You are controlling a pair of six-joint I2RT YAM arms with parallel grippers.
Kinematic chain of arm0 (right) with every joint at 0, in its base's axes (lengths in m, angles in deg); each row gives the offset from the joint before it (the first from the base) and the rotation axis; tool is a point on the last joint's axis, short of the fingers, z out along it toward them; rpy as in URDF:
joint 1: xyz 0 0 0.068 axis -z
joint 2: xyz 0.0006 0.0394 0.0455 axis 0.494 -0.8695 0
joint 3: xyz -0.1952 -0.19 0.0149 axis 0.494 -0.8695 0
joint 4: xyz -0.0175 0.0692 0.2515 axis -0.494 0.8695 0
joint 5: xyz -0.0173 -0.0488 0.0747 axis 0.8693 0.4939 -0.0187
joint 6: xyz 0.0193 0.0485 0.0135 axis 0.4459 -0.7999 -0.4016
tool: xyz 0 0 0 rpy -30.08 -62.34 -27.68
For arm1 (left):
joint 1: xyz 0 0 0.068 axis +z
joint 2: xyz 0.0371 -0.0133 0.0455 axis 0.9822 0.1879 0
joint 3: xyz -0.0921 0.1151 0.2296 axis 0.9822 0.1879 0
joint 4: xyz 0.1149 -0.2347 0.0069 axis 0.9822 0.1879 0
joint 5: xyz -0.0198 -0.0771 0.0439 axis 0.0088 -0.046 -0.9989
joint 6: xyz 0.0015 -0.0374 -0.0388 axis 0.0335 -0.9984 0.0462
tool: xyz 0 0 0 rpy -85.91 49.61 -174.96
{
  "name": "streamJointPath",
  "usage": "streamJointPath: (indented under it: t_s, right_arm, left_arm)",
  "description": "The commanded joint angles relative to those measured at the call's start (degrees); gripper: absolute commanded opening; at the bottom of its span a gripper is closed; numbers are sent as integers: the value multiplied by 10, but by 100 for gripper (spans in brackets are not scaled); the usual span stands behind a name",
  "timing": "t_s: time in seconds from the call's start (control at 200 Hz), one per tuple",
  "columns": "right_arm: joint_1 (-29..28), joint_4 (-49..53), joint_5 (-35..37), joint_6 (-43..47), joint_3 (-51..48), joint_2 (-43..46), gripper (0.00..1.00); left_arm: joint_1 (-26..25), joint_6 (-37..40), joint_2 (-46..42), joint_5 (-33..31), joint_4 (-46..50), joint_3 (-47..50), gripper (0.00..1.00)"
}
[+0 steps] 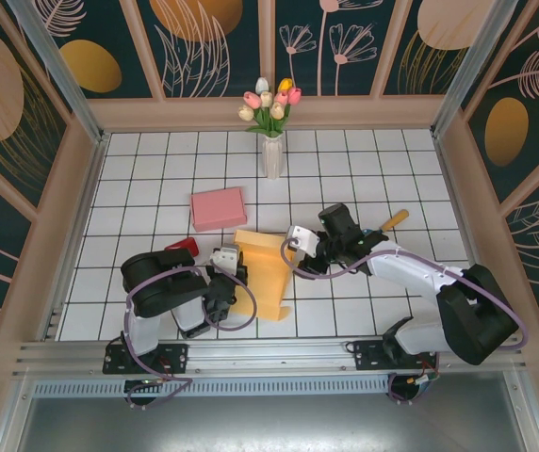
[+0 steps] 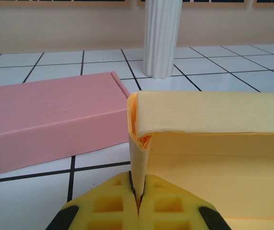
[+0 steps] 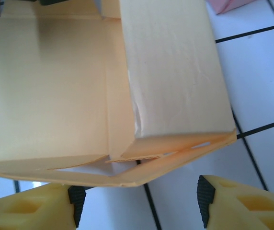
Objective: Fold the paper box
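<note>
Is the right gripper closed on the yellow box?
No, the right gripper is open, jaws wide apart, with the yellow box edge lying just beyond them, not between them.

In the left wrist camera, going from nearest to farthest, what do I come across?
left gripper → yellow paper box → pink box → white vase

Bright, even overhead light, soft shadows, mild close-range blur on the paper box.

Matt yellow paper box, glossy tiles
</note>
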Motion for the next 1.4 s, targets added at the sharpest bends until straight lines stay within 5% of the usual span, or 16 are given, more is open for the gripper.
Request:
streamJointPath:
  t_s: [0.0,1.046,1.396]
  right_arm:
    - [7,26,-38,18,7,6,67]
    - [1,-78,-34,-74,-8,-3,68]
    - [2,-160,94,-141,-26,-14,68]
  left_arm:
    - [-4,-4,11,23,-32,3,0]
    - [-4,-7,10,32,-6,-13,0]
    - [-4,-12,13,38,-5,-14,0]
